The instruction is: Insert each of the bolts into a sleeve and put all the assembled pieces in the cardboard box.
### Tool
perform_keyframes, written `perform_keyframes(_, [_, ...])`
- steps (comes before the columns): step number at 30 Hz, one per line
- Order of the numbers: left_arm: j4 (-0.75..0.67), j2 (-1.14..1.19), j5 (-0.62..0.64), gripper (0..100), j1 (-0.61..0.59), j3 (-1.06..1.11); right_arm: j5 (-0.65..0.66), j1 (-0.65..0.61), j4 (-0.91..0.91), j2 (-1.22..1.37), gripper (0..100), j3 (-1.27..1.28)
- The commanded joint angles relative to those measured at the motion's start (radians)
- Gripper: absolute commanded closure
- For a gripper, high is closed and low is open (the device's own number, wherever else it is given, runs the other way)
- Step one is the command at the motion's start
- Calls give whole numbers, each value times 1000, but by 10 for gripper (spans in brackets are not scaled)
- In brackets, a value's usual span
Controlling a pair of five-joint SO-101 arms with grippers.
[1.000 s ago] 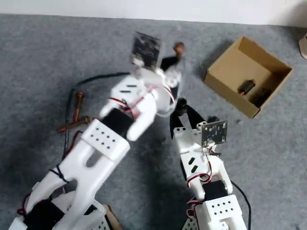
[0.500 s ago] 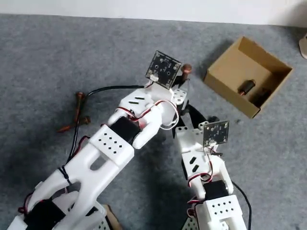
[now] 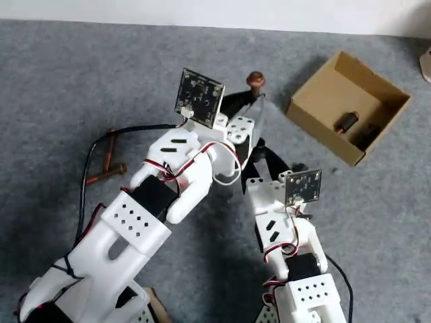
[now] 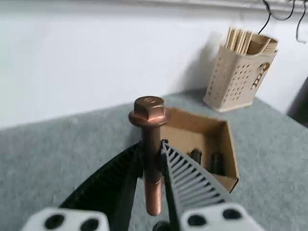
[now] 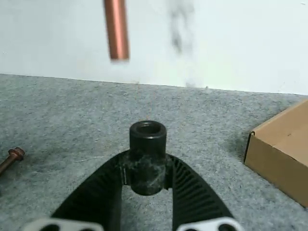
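Mating bolt (image 3: 254,80) to sleeve (image 5: 147,139) is the step in hand: left claw (image 4: 153,147) pinches the bolt upright, upper centre of the high view; right claw (image 5: 147,163) just below clamps the sleeve, bore up. Next, centre the shank over the bore (it hangs off to one side), then lower.

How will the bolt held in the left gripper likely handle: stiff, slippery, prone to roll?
The bolt looks like solid metal, so probably stiff and heavy for its size. Its smooth round shank, pinched upright in the left gripper, may slide or pivot. If dropped on the carpet it would likely roll in an arc around its wider head.
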Motion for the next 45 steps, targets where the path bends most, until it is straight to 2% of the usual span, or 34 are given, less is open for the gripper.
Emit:
perform_keyframes(1, [-23,-44,25,994,18,-2,11,10,8,-15,994,143])
perform_keyframes(7, [-25,-44,28,994,18,35,11,10,8,-16,994,143])
perform_keyframes(11, [-25,-44,130,994,13,47,11,10,7,-19,994,143])
perform_keyframes(20, [-43,-36,137,994,18,48,11,8,2,-21,994,143])
perform_keyframes(25, [-107,-36,129,994,47,104,11,8,2,-21,994,143])
perform_keyframes(30, [-239,-36,31,994,77,185,11,8,2,-21,994,143])
perform_keyframes(38, [-242,-35,18,994,81,202,11,8,2,-21,994,143])
perform_keyframes(45, [-245,-35,-20,994,31,219,11,8,5,-21,994,143])
